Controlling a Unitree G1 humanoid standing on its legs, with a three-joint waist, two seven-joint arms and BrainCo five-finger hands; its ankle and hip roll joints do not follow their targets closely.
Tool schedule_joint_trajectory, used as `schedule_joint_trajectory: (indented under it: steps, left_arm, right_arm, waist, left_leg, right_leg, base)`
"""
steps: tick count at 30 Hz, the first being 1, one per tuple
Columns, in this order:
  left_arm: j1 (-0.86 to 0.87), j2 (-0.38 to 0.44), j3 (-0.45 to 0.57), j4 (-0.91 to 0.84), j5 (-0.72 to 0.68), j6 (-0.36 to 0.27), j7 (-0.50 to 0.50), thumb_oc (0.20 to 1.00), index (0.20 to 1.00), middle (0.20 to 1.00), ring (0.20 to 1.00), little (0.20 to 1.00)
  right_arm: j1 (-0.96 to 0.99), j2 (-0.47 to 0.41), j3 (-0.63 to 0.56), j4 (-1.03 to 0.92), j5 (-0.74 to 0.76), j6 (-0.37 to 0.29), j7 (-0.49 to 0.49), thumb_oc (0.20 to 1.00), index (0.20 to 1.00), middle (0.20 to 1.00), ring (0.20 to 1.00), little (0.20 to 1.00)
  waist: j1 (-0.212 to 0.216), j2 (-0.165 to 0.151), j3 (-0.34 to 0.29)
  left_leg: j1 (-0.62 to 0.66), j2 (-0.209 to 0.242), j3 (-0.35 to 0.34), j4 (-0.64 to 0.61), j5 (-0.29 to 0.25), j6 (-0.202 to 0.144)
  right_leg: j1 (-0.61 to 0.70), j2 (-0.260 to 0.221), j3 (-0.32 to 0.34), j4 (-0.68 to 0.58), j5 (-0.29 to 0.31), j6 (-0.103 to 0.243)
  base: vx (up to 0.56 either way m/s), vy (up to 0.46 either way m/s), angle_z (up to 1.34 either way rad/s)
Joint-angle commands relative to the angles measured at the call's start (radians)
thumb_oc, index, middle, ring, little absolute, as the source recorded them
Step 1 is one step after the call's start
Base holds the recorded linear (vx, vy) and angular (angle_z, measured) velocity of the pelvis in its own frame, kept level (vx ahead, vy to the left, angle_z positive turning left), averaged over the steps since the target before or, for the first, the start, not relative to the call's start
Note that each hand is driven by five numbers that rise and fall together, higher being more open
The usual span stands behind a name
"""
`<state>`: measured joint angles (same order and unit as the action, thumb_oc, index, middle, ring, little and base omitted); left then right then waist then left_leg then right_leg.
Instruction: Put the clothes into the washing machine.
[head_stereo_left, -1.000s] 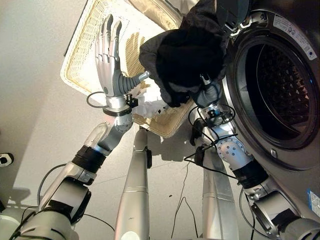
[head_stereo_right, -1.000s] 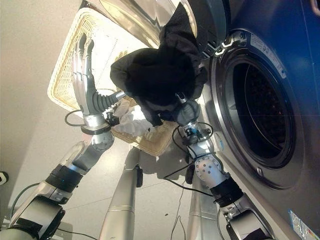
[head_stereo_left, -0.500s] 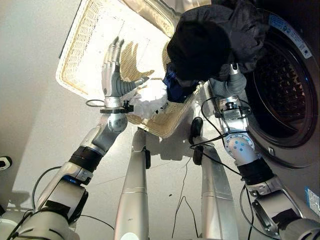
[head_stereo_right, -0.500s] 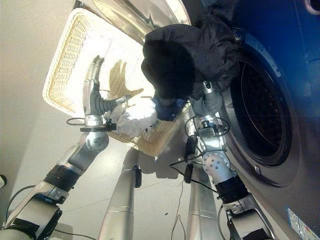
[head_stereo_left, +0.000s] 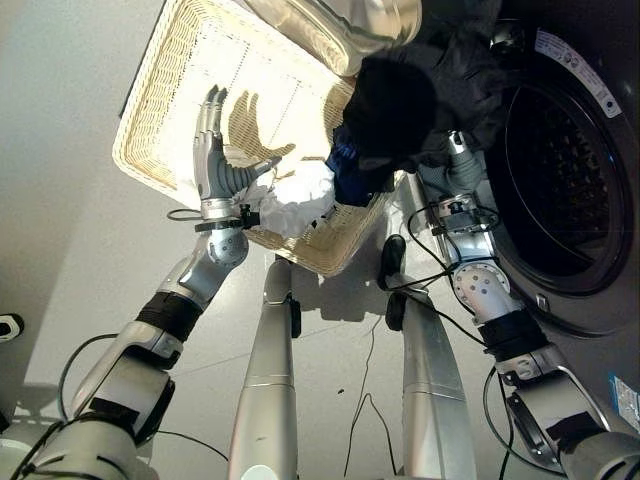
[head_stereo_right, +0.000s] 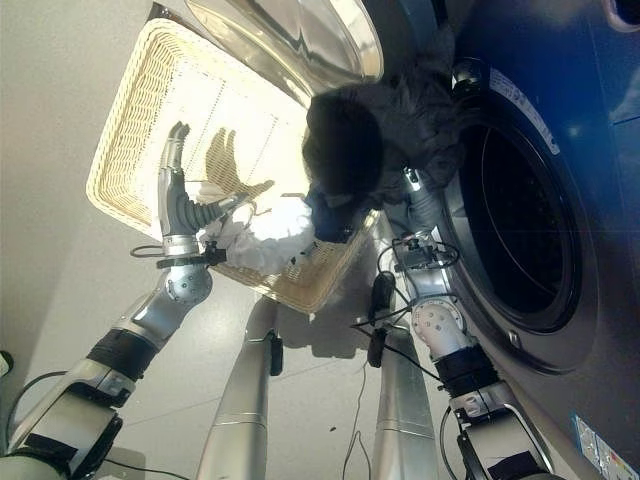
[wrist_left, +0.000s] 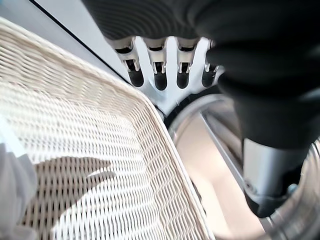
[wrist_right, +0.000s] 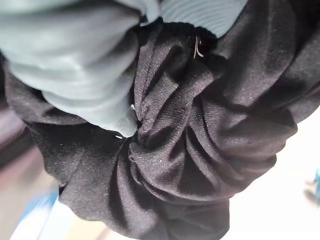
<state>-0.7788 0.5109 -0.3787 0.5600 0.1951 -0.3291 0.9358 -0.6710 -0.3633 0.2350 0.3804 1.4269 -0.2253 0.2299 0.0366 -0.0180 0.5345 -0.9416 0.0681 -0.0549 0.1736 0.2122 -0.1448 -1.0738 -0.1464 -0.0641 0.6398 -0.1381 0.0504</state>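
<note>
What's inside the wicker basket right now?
In the wicker basket: a white cloth and a blue one, partly covered by the black garment. Anything beneath them is hidden.

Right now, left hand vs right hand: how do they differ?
The left hand is open over the wicker basket and holds nothing; the right hand carries the black garment. The left hand sits away from the washing machine; the right hand is at its opening. The right hand's fingers are buried in cloth.
</note>
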Motion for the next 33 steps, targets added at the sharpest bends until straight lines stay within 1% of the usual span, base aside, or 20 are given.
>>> schedule_joint_trajectory:
  steps: [1,3,9,12,14,15,17,19,20,21,22,23,24,25,26,27,28,29,32,33]
  left_arm:
    - [-0.093,-0.029,0.037,0.068,-0.066,-0.052,0.085,1.0,1.0,1.0,1.0,1.0]
    - [-0.109,-0.028,0.03,0.094,-0.083,-0.049,0.088,1.0,1.0,1.0,1.0,1.0]
    - [-0.181,-0.01,0.02,0.218,-0.158,-0.057,0.054,1.0,1.0,1.0,1.0,1.0]
    - [-0.196,-0.006,0.01,0.252,-0.16,-0.069,0.027,1.0,1.0,1.0,1.0,1.0]
    - [-0.201,0.001,-0.003,0.274,-0.145,-0.072,0.003,1.0,1.0,1.0,1.0,1.0]
    - [-0.196,0.01,-0.011,0.29,-0.146,-0.081,-0.007,1.0,1.0,1.0,1.0,1.0]
    - [-0.174,0.034,-0.021,0.314,-0.158,-0.107,-0.025,1.0,1.0,1.0,1.0,1.0]
    - [-0.158,0.051,-0.03,0.322,-0.154,-0.109,-0.028,1.0,1.0,1.0,1.0,1.0]
    - [-0.155,0.056,-0.032,0.321,-0.154,-0.108,-0.031,1.0,1.0,1.0,1.0,1.0]
    - [-0.143,0.083,-0.039,0.318,-0.166,-0.107,-0.049,1.0,1.0,1.0,1.0,1.0]
    - [-0.142,0.087,-0.038,0.317,-0.169,-0.108,-0.053,1.0,1.0,1.0,1.0,1.0]
    - [-0.128,0.113,-0.039,0.309,-0.183,-0.11,-0.094,1.0,1.0,1.0,1.0,1.0]
    - [-0.123,0.136,-0.046,0.304,-0.184,-0.101,-0.124,1.0,1.0,1.0,1.0,1.0]
    - [-0.123,0.148,-0.054,0.301,-0.178,-0.09,-0.139,1.0,1.0,1.0,1.0,1.0]
    - [-0.123,0.155,-0.057,0.301,-0.181,-0.086,-0.148,1.0,1.0,1.0,1.0,1.0]
    - [-0.125,0.179,-0.066,0.31,-0.178,-0.085,-0.186,1.0,1.0,1.0,1.0,1.0]
    - [-0.125,0.179,-0.066,0.31,-0.178,-0.085,-0.186,1.0,1.0,1.0,1.0,1.0]
    - [-0.128,0.198,-0.072,0.323,-0.179,-0.087,-0.234,1.0,1.0,1.0,1.0,1.0]
    - [-0.144,0.217,-0.094,0.347,-0.193,-0.09,-0.272,1.0,1.0,1.0,1.0,1.0]
    - [-0.145,0.218,-0.092,0.353,-0.199,-0.094,-0.277,1.0,1.0,1.0,1.0,1.0]
  right_arm:
    - [-0.041,-0.04,0.019,0.043,0.06,0.017,-0.008,0.2,0.2,0.2,0.2,0.2]
    - [-0.054,-0.049,0.023,0.102,0.087,0.019,-0.001,0.2,0.2,0.2,0.2,0.2]
    - [-0.121,-0.1,-0.008,0.426,0.157,0.048,-0.013,0.2,0.2,0.2,0.2,0.2]
    - [-0.153,-0.12,-0.052,0.52,0.19,0.029,-0.043,0.2,0.2,0.2,0.2,0.2]
    - [-0.183,-0.152,-0.09,0.566,0.23,-0.017,-0.086,0.2,0.2,0.2,0.2,0.2]
    - [-0.209,-0.193,-0.125,0.596,0.244,-0.046,-0.115,0.2,0.2,0.2,0.2,0.2]
    - [-0.263,-0.288,-0.191,0.652,0.29,-0.151,-0.191,0.2,0.2,0.2,0.2,0.2]
    - [-0.298,-0.353,-0.224,0.676,0.309,-0.268,-0.243,0.2,0.2,0.2,0.2,0.2]
    - [-0.305,-0.368,-0.226,0.673,0.313,-0.3,-0.256,0.2,0.2,0.2,0.2,0.2]
    - [-0.32,-0.416,-0.236,0.624,0.274,-0.429,-0.352,0.2,0.2,0.2,0.2,0.2]
    - [-0.318,-0.419,-0.238,0.61,0.261,-0.44,-0.373,0.2,0.2,0.2,0.2,0.2]
    - [-0.303,-0.46,-0.261,0.553,0.185,-0.511,-0.444,0.2,0.2,0.2,0.2,0.2]
    - [-0.284,-0.491,-0.272,0.503,0.142,-0.528,-0.482,0.2,0.2,0.2,0.2,0.2]
    - [-0.272,-0.507,-0.28,0.473,0.116,-0.534,-0.494,0.667,0.667,0.667,0.667,0.667]
    - [-0.269,-0.514,-0.284,0.462,0.091,-0.527,-0.499,0.667,0.667,0.667,0.667,0.667]
    - [-0.257,-0.544,-0.298,0.447,0.072,-0.495,-0.466,1.0,1.0,1.0,1.0,1.0]
    - [-0.257,-0.544,-0.298,0.447,0.072,-0.495,-0.466,1.0,1.0,1.0,1.0,1.0]
    - [-0.236,-0.571,-0.317,0.474,0.069,-0.438,-0.388,1.0,1.0,1.0,1.0,1.0]
    - [-0.232,-0.592,-0.319,0.557,0.119,-0.375,-0.274,1.0,1.0,1.0,1.0,1.0]
    - [-0.233,-0.595,-0.319,0.577,0.123,-0.368,-0.262,1.0,1.0,1.0,1.0,1.0]
  waist:
    - [-0.047,0.027,-0.014]
    - [-0.048,0.027,-0.014]
    - [-0.056,0.027,-0.014]
    - [-0.054,0.031,-0.014]
    - [-0.051,0.033,-0.014]
    - [-0.05,0.033,-0.014]
    - [-0.048,0.029,-0.014]
    - [-0.048,0.019,-0.014]
    - [-0.048,0.017,-0.014]
    - [-0.051,0.006,-0.014]
    - [-0.051,0.005,-0.014]
    - [-0.061,-0.008,-0.014]
    - [-0.07,-0.017,-0.014]
    - [-0.073,-0.022,-0.014]
    - [-0.075,-0.024,-0.014]
    - [-0.079,-0.031,-0.014]
    - [-0.079,-0.031,-0.014]
    - [-0.078,-0.035,-0.014]
    - [-0.068,-0.034,-0.014]
    - [-0.066,-0.033,-0.014]
  left_leg:
    - [-0.013,-0.081,0.063,0.103,-0.102,0.043]
    - [-0.013,-0.079,0.065,0.102,-0.102,0.042]
    - [-0.017,-0.071,0.071,0.092,-0.103,0.036]
    - [-0.022,-0.068,0.072,0.095,-0.107,0.035]
    - [-0.022,-0.065,0.072,0.101,-0.11,0.032]
    - [-0.019,-0.063,0.07,0.106,-0.115,0.031]
    - [-0.017,-0.058,0.067,0.12,-0.131,0.03]
    - [-0.018,-0.054,0.063,0.125,-0.141,0.032]
    - [-0.018,-0.052,0.063,0.124,-0.142,0.032]
    - [-0.019,-0.048,0.061,0.121,-0.145,0.032]
    - [-0.019,-0.047,0.061,0.12,-0.145,0.032]
    - [-0.018,-0.043,0.061,0.118,-0.147,0.031]
    - [-0.016,-0.044,0.06,0.119,-0.149,0.032]
    - [-0.015,-0.044,0.059,0.119,-0.15,0.033]
    - [-0.014,-0.044,0.057,0.119,-0.15,0.034]
    - [-0.011,-0.045,0.054,0.115,-0.151,0.036]
    - [-0.011,-0.045,0.054,0.115,-0.151,0.036]
    - [-0.006,-0.047,0.049,0.112,-0.151,0.038]
    - [-0.005,-0.055,0.036,0.117,-0.153,0.041]
    - [-0.004,-0.056,0.035,0.118,-0.153,0.042]
  right_leg:
    - [0.068,0.069,-0.071,-0.288,0.235,0.08]
    - [0.067,0.072,-0.069,-0.29,0.234,0.078]
    - [0.064,0.082,-0.058,-0.301,0.234,0.072]
    - [0.059,0.086,-0.054,-0.299,0.231,0.07]
    - [0.059,0.087,-0.053,-0.295,0.229,0.069]
    - [0.063,0.087,-0.052,-0.29,0.226,0.069]
    - [0.068,0.089,-0.046,-0.287,0.221,0.071]
    - [0.074,0.092,-0.045,-0.289,0.223,0.073]
    - [0.075,0.092,-0.046,-0.29,0.223,0.074]
    - [0.077,0.093,-0.048,-0.295,0.226,0.076]
    - [0.077,0.093,-0.047,-0.296,0.227,0.076]
    - [0.08,0.096,-0.048,-0.299,0.231,0.078]
    - [0.083,0.097,-0.047,-0.304,0.235,0.078]
    - [0.084,0.098,-0.046,-0.307,0.237,0.078]
    - [0.085,0.099,-0.045,-0.307,0.238,0.079]
    - [0.087,0.102,-0.044,-0.309,0.238,0.079]
    - [0.087,0.102,-0.044,-0.309,0.238,0.079]
    - [0.093,0.102,-0.045,-0.31,0.237,0.079]
    - [0.095,0.097,-0.05,-0.306,0.232,0.078]
    - [0.096,0.096,-0.051,-0.305,0.232,0.078]
  base:
    - [-0.01,0.03,-0.01]
    - [0.0,0.018,-0.01]
    - [0.0,0.017,-0.07]
    - [0.02,0.002,-0.11]
    - [0.01,-0.006,-0.04]
    - [0.0,0.0,0.0]
    - [0.0,0.0,0.0]
    - [0.01,-0.04,-0.01]
    - [0.0,-0.071,-0.02]
    - [0.0,-0.051,-0.05]
    - [-0.01,-0.056,-0.06]
    - [-0.01,-0.024,-0.07]
    - [-0.01,-0.023,-0.04]
    - [-0.01,-0.003,-0.04]
    - [-0.01,-0.003,-0.05]
    - [-0.01,-0.003,-0.04]
    - [0.0,-0.017,-0.04]
    - [0.0,0.0,0.0]
    - [0.02,-0.042,0.02]
    - [0.03,-0.049,0.07]
